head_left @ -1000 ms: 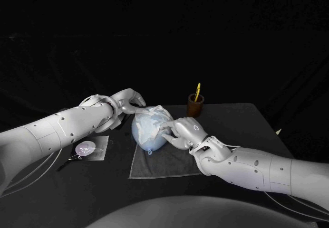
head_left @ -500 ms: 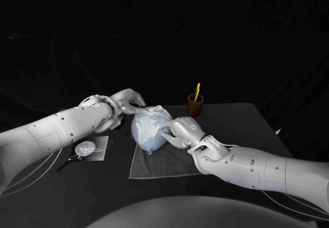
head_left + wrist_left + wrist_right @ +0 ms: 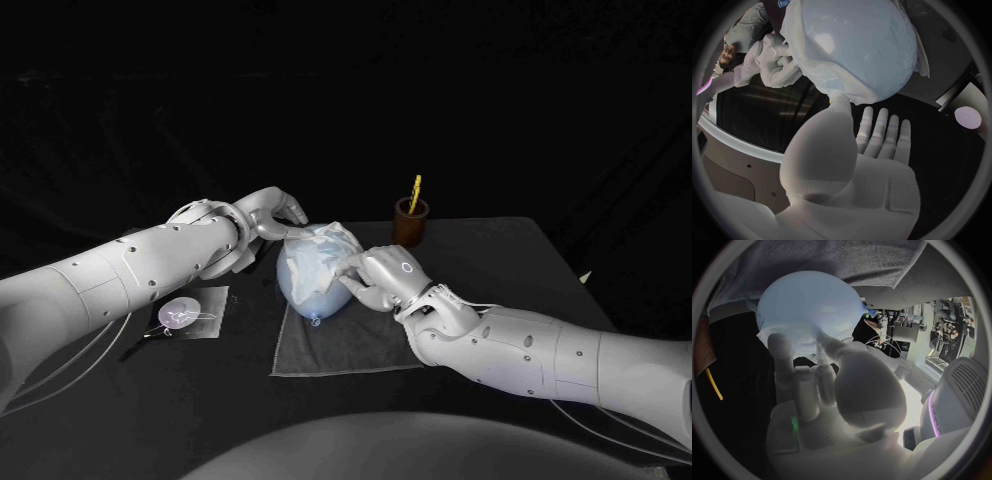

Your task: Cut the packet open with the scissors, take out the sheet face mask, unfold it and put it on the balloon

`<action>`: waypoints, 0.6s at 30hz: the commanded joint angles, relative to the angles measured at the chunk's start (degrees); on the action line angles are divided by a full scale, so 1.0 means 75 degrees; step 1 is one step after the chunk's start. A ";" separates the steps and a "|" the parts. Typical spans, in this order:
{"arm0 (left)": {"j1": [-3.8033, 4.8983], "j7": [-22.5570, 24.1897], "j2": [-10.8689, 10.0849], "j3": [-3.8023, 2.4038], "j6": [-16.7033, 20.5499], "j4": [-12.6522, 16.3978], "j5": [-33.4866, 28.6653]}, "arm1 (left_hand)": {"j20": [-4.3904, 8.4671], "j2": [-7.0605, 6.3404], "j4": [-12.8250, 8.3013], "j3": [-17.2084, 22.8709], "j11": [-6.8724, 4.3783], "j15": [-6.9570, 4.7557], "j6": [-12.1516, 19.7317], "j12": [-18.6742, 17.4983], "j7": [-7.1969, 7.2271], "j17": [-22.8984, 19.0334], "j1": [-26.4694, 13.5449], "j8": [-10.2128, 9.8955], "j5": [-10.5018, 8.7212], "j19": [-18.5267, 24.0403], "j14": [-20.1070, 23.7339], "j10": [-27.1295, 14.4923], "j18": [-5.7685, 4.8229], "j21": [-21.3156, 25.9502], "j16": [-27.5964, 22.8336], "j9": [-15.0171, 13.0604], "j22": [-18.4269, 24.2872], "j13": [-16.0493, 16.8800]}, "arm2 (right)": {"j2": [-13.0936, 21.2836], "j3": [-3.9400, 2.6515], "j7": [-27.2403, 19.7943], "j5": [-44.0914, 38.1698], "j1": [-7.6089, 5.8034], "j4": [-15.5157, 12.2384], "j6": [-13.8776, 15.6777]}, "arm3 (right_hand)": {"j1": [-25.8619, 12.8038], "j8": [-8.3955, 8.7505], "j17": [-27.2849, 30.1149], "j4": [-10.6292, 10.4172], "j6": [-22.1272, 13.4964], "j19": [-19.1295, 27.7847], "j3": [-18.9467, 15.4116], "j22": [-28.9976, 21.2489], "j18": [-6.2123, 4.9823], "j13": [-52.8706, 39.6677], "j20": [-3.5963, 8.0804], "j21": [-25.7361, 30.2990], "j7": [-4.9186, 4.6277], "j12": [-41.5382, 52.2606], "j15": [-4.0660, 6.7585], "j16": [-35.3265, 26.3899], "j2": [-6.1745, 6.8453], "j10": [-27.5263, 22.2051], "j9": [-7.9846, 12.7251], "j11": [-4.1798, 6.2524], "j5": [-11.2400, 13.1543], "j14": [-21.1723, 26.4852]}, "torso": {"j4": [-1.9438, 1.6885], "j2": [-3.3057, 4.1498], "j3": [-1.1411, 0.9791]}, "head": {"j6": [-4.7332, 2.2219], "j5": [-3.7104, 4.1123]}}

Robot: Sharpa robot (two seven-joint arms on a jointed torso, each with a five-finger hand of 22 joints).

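Note:
A pale blue balloon (image 3: pixel 309 283) lies on a grey cloth (image 3: pixel 353 345), with the white sheet mask (image 3: pixel 323 242) draped over its far end. My left hand (image 3: pixel 265 214) is at the balloon's far left; its thumb touches the mask's hanging edge (image 3: pixel 842 92) while the other fingers (image 3: pixel 882 132) stay spread and apart from it. My right hand (image 3: pixel 381 277) rests its fingertips (image 3: pixel 784 347) on the balloon's (image 3: pixel 811 300) right side, at the mask's edge, without gripping. The mask (image 3: pixel 848 45) hangs along the balloon's lower and left edge in the left wrist view.
A brown cup (image 3: pixel 411 228) holding the yellow-handled scissors (image 3: pixel 415 192) stands just beyond the balloon on the right. The cut packet (image 3: pixel 185 312) lies on a dark mat at the left, under my left arm. The table's (image 3: pixel 512 255) right edge is near.

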State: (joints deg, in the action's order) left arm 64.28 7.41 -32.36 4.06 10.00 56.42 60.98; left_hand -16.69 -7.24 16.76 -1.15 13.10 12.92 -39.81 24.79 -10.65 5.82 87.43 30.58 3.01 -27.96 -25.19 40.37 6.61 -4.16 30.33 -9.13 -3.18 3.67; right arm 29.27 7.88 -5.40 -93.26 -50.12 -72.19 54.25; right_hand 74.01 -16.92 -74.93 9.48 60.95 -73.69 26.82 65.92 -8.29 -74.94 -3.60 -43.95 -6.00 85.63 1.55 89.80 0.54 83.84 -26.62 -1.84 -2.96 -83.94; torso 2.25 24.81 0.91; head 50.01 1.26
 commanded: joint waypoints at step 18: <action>-0.0021 0.0034 -0.0010 0.0022 -0.0244 0.0007 -0.0001 | 0.0011 0.0094 -0.0003 0.0049 0.0009 0.0015 -0.0065 -0.0061 -0.0512 -0.0013 0.0022 -0.0040 -0.0032 0.0029 -0.0059 0.0070 0.0087 0.0053 -0.0047 0.0012 0.0006 -0.0004 | 0.0470 0.0000 0.0075 -0.0239 -0.0037 -0.0568 -0.0245 | -0.0160 -0.0456 -0.2009 -0.0119 0.0024 -0.0198 0.0200 0.0199 0.0019 -0.1770 0.0074 -0.0318 0.0171 0.0306 0.0176 0.0026 -0.0113 0.0621 -0.0307 0.0177 0.0025 -0.0808 | 0.0007 -0.0005 0.0000 | -0.0001 -0.0008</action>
State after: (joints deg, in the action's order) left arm 64.29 7.55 -32.45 4.07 9.70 56.42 60.78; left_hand -16.69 -7.00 16.76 -1.15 13.11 12.92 -39.81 24.58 -10.65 5.77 87.67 30.58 3.00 -27.96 -25.19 40.37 6.60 -4.16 30.32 -9.13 -3.18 3.67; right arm 32.55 7.90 -5.58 -94.04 -50.25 -76.00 54.29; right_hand 73.26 -20.03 -74.94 8.69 61.20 -74.82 27.92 67.43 -7.93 -74.93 -3.09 -46.26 -5.09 87.75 2.58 89.75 -0.17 83.94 -27.90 -0.92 -2.84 -83.94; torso 2.29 24.78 0.90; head 50.01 1.20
